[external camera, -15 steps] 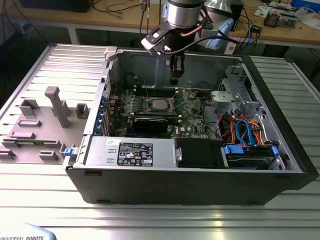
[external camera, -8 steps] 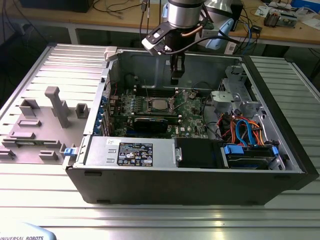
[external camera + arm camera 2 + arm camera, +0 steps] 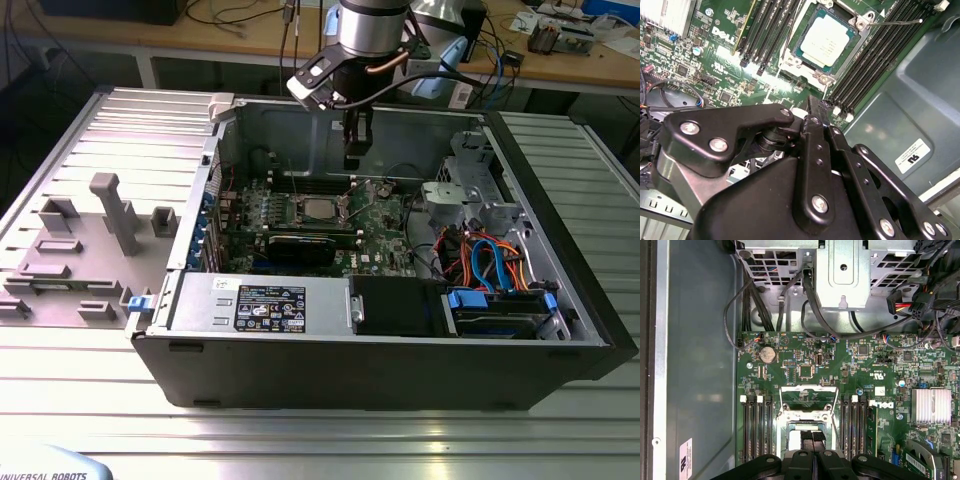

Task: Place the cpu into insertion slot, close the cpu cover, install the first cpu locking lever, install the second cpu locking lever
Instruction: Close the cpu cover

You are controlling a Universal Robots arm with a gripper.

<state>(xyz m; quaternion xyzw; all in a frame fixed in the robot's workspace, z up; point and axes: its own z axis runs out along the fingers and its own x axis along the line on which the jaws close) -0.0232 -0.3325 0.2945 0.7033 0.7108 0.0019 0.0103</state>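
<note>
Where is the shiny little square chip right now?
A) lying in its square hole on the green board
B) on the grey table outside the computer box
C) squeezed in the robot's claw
A: in the second wrist view the cpu lies flat in the insertion slot on the green board, apart from the gripper.

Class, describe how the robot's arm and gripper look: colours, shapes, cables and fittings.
The arm ends in a silvery-grey cylinder with a black collar below. A copper-coloured cable and a black cable loop off it, and a pale grey block sits at its side. The gripper is matte black: flat, rounded linkage bars joined by silver screw heads.
</note>
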